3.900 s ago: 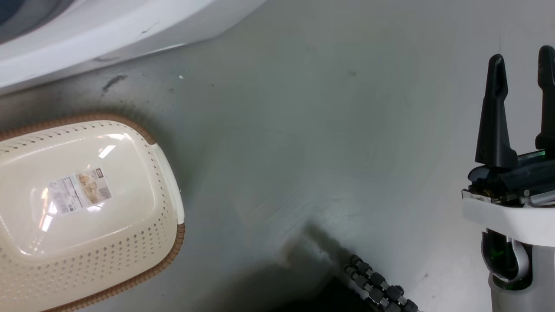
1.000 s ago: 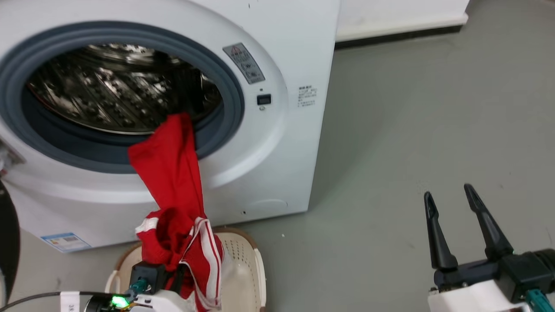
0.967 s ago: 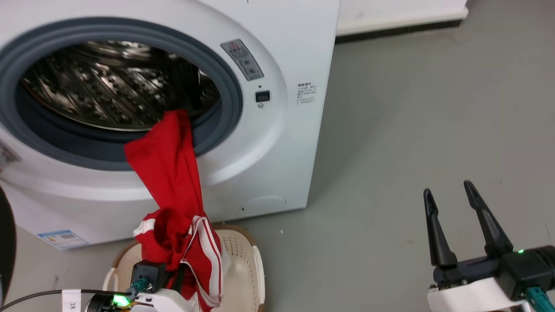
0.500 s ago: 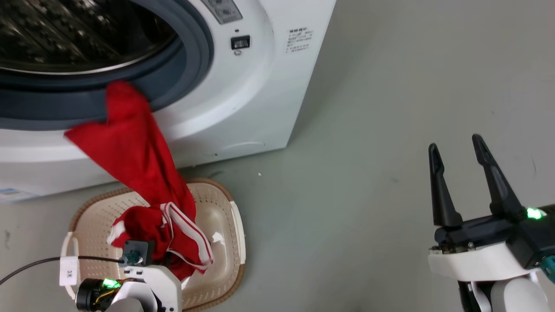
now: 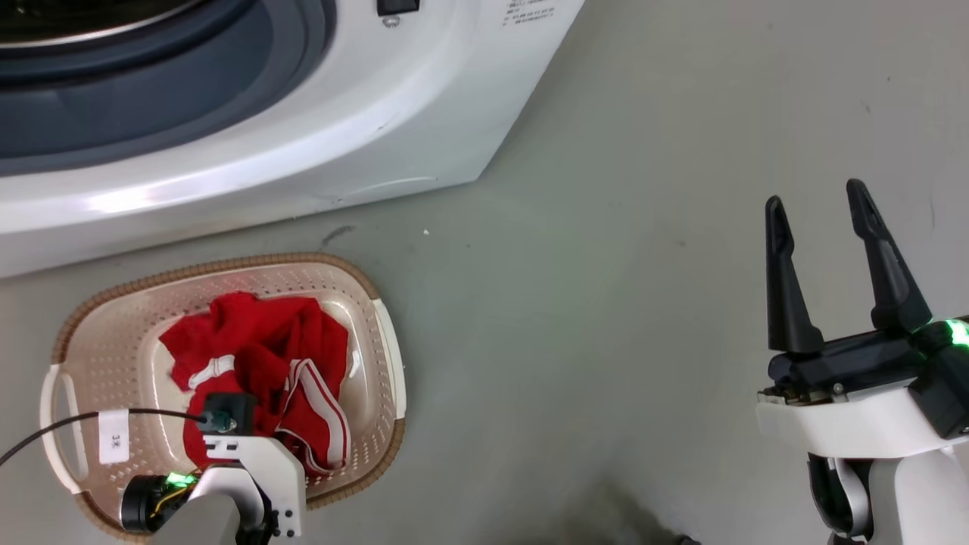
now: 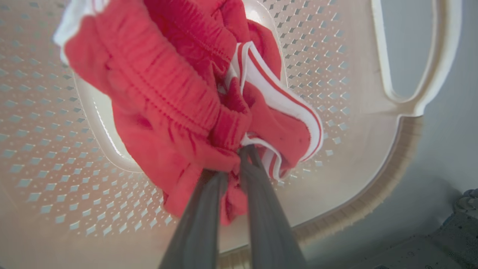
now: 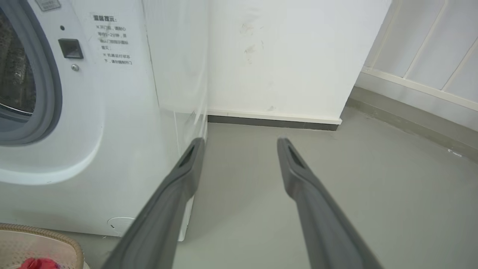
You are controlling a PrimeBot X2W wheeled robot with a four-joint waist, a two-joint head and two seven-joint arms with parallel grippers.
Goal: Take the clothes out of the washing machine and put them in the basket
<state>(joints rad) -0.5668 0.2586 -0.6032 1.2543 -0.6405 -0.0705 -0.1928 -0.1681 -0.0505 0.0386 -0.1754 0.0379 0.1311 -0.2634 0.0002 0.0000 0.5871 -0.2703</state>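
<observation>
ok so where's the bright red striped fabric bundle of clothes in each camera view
Head view: lower left, the bright red striped fabric clothes are in the cream perforated plastic basket.
Left wrist view: centre, close up, pinched by the left gripper.
Right wrist view: a red scrap at the bottom-left corner.
Shared landmark: the basket's brown woven rim.

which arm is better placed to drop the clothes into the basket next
Left. The left gripper is shut on the clothes, which sit inside the basket, so it likely just needs to open. The right gripper is open over the floor, apart from the basket.
</observation>
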